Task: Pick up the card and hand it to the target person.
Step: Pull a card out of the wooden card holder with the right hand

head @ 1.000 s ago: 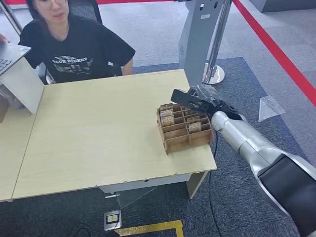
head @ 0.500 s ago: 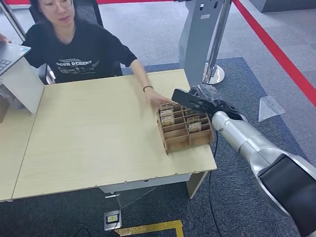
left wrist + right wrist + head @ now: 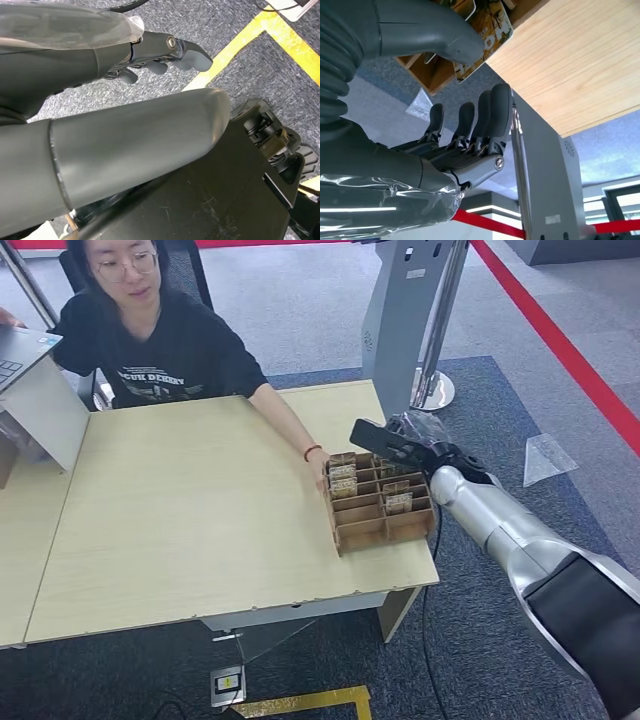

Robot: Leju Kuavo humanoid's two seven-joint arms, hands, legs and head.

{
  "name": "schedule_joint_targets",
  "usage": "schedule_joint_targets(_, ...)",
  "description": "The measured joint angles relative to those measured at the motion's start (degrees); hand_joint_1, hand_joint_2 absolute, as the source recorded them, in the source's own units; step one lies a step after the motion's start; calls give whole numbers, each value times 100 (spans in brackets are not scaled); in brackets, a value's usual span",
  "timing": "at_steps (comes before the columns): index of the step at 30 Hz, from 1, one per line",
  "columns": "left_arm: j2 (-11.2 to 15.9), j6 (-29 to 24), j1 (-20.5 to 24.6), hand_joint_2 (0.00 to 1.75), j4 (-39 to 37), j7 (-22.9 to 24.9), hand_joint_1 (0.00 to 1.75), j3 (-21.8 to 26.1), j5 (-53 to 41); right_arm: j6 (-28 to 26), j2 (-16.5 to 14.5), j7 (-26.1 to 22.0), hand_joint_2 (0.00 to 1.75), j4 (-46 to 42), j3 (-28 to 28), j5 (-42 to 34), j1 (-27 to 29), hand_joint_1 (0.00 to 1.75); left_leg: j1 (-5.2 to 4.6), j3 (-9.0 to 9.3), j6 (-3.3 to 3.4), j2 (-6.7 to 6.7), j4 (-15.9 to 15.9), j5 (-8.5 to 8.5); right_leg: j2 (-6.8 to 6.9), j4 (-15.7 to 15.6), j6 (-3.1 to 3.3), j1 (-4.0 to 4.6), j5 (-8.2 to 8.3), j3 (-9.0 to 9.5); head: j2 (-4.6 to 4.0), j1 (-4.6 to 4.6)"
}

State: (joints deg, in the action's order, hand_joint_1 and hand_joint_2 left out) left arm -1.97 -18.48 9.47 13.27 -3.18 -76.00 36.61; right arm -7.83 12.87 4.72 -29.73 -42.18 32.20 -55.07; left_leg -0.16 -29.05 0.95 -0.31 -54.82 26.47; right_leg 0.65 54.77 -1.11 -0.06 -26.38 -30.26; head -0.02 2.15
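The right hand (image 3: 400, 443) hangs at the far right corner of the wooden tray (image 3: 377, 530), thumb stretched out over the back compartments and the other fingers (image 3: 486, 117) held straight and apart from it. It holds nothing. In the right wrist view the thumb tip lies just beside a printed card (image 3: 486, 37), though whether it touches cannot be told.

The cards (image 3: 341, 477) stand on edge in the tray's slots, near the right end of the bench (image 3: 189, 500). A person's hand (image 3: 317, 465) rests against the tray's left wall.

To take a card cleanly, the hand probably needs to come lower and settle on one card alone, thumb on one face and fingers on the other, then lift straight up out of the slot. The slots are narrow and the cards close together, so a wide approach risks catching two or nudging the tray. The person's hand at the tray calls for a slow move.

The right arm (image 3: 498, 525) reaches in from the lower right, nearly straight. The left hand (image 3: 166, 52) hangs down over the floor, fingers loosely curled, holding nothing.
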Motion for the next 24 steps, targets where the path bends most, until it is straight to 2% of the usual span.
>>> schedule_joint_targets(3,-1,1,1,0,0,15,0,-7,-10,-213,11,-49,175,-3,4,-94,1,100,0,0,0,0,0,0,0,0,0,0,0,0,0,0)
schedule_joint_targets(9,0,1,3,0,0,43,0,-10,-20,-595,91,-22,175,-185,38,-110,9,69,0,1,0,1,-2,0,-1,0,0,0,0,1,0,0)
schedule_joint_targets(11,1,4,4,0,0,52,0,-10,-41,-604,134,46,175,-306,40,-37,31,66,0,1,0,1,-2,0,-1,0,0,0,1,0,0,1)
schedule_joint_targets(20,7,8,42,0,0,51,0,-13,-64,-461,306,247,175,-914,54,170,208,70,0,2,0,1,-2,0,-2,0,-2,0,2,1,0,0)
schedule_joint_targets(24,4,8,72,0,0,38,0,-14,-75,-414,342,278,175,-1089,70,176,280,78,0,1,0,1,-2,0,-2,0,-2,0,2,1,0,0)
